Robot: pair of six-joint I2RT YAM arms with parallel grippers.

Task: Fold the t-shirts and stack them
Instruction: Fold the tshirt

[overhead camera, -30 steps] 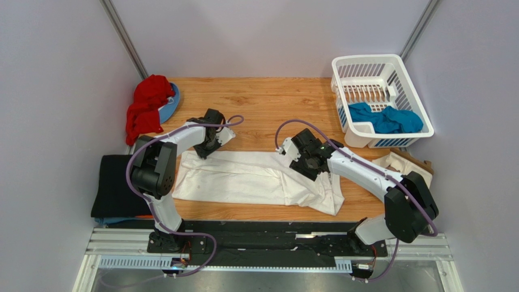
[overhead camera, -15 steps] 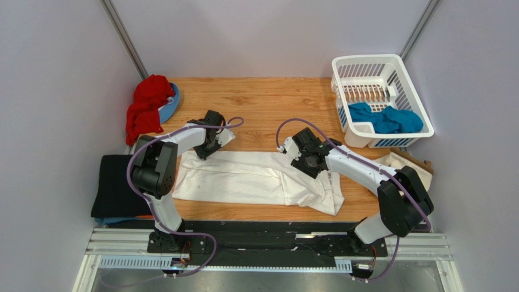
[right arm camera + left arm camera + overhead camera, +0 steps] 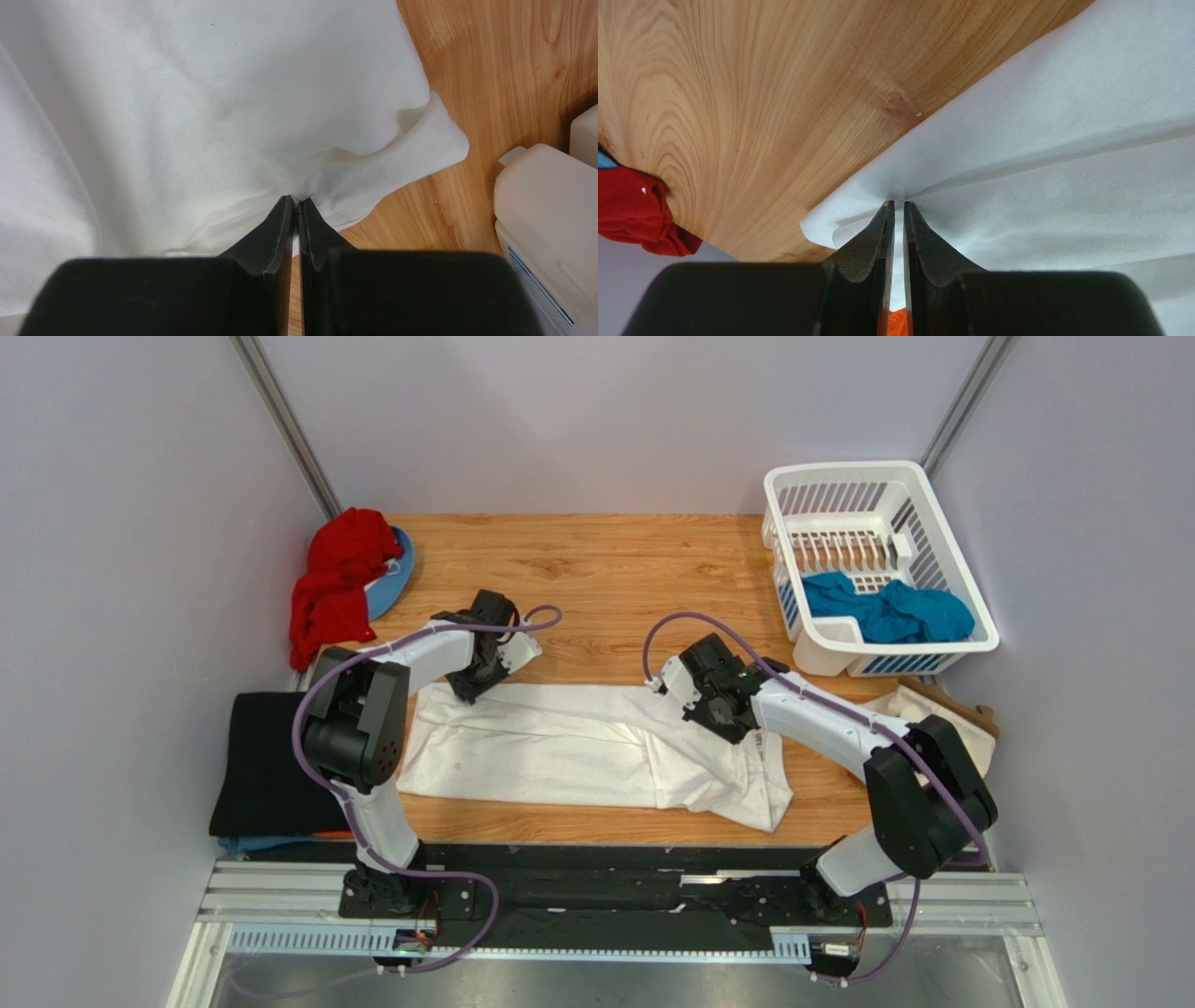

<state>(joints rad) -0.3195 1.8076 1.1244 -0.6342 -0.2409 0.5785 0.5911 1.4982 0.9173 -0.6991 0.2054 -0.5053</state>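
Note:
A white t-shirt [image 3: 575, 742] lies spread across the wooden table, folded lengthwise. My left gripper [image 3: 477, 672] is shut on its far left edge; in the left wrist view the cloth [image 3: 1046, 140] bunches at the fingertips [image 3: 898, 205]. My right gripper [image 3: 718, 709] is shut on the shirt's far edge toward the right, the white fabric [image 3: 210, 105] puckering at its tips [image 3: 295, 199]. A teal t-shirt [image 3: 887, 608] sits in the white basket [image 3: 842, 483]. A black t-shirt [image 3: 261, 765] lies folded at the left edge.
A red cloth [image 3: 337, 585] is heaped on a blue plate [image 3: 399, 569] at the far left corner. A cream cloth bag [image 3: 937, 717] lies right of the table below the basket. A white container corner [image 3: 540, 210] shows in the right wrist view.
The right gripper has slid a little farther along the shirt's far edge and shut on the cloth. The left arm has kept its grip in place.

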